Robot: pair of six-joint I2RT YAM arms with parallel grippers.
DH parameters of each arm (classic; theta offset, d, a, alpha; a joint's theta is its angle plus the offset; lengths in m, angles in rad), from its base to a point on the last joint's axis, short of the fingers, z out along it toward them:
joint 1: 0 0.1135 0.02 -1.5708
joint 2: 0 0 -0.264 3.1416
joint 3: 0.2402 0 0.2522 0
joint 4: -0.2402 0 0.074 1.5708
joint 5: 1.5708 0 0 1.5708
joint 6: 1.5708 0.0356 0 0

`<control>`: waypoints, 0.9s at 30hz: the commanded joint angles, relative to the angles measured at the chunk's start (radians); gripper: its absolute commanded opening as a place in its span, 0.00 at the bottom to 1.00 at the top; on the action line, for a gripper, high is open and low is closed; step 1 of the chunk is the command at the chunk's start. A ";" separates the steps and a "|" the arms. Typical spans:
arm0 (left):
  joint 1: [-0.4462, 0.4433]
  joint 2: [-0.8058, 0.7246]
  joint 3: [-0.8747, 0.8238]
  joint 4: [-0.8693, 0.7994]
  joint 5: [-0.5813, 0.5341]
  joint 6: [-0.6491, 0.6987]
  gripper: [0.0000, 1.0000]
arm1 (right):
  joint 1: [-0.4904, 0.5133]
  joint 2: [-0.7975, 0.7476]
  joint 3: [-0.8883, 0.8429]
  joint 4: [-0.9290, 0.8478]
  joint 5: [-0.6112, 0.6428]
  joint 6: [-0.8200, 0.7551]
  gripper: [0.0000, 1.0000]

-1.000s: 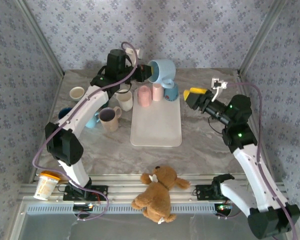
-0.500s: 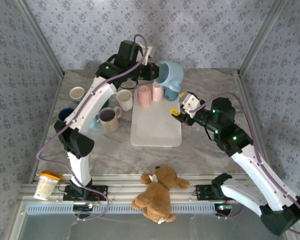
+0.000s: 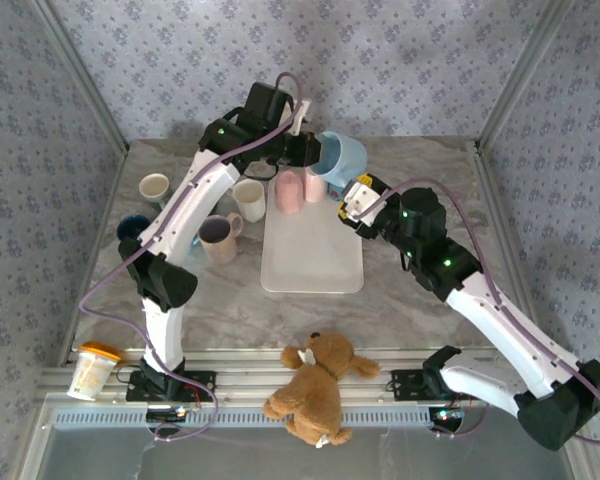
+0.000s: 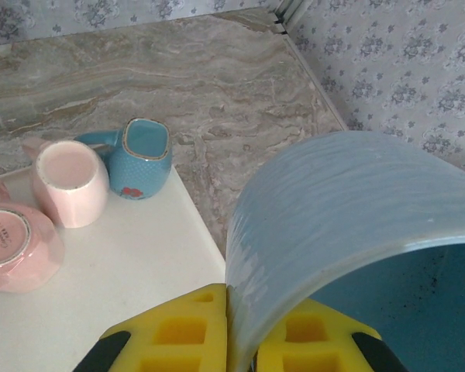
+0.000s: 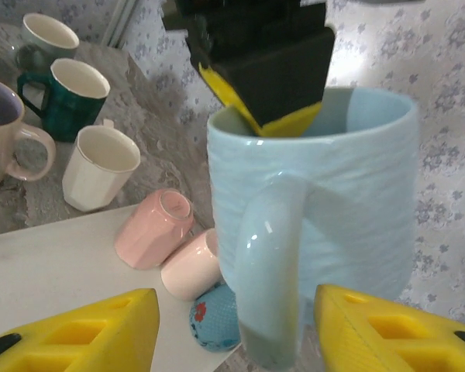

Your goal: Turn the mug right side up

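Holding the blue mug [image 3: 342, 155] over the tray's [image 3: 310, 270] far right corner, my left gripper [image 4: 234, 325] is pinching its wall while my right gripper [image 3: 355, 198] is straddling the handle [image 5: 267, 256], jaws apart; a clumsy nudge could twist it loose onto the cups [image 3: 290, 190].

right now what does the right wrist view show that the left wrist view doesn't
Right wrist, not left: the light blue mug's handle, the right gripper open either side of it, a white cup, a dark green mug. Both: the mug's inside, the left gripper clamped on the mug's rim, two pink cups, the small blue cup, the white tray.
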 commanded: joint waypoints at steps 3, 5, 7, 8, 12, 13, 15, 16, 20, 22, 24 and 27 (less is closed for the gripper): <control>-0.010 -0.010 0.072 0.052 0.051 -0.004 0.00 | 0.007 0.032 0.042 0.060 0.031 0.030 0.52; -0.012 -0.002 0.075 0.049 0.060 -0.005 0.00 | 0.006 0.042 0.043 0.077 0.036 0.050 0.48; -0.014 0.005 0.081 0.043 0.068 -0.008 0.00 | 0.008 0.053 0.045 0.090 0.043 0.061 0.44; -0.016 0.010 0.086 0.038 0.069 -0.010 0.00 | 0.007 0.058 0.046 0.093 0.045 0.064 0.43; -0.025 0.029 0.114 0.012 0.068 -0.007 0.00 | 0.007 0.071 0.052 0.099 0.054 0.087 0.30; -0.024 0.032 0.119 0.007 0.068 -0.007 0.00 | 0.007 0.072 0.052 0.098 0.055 0.090 0.25; -0.025 0.037 0.124 0.003 0.066 -0.005 0.00 | 0.008 0.075 0.054 0.092 0.057 0.096 0.16; -0.024 0.038 0.126 0.001 0.065 -0.004 0.00 | 0.007 0.077 0.055 0.088 0.059 0.099 0.11; -0.025 0.043 0.133 -0.001 0.071 0.007 0.00 | 0.004 0.078 0.056 0.072 0.057 0.103 0.00; -0.024 0.045 0.134 0.002 0.078 0.011 0.05 | -0.002 0.078 0.055 0.068 0.042 0.113 0.00; -0.023 0.048 0.136 0.003 0.089 0.015 0.18 | -0.009 0.078 0.050 0.074 0.035 0.130 0.00; -0.024 0.048 0.134 0.000 0.125 0.042 0.46 | -0.026 0.077 0.036 0.101 0.022 0.169 0.00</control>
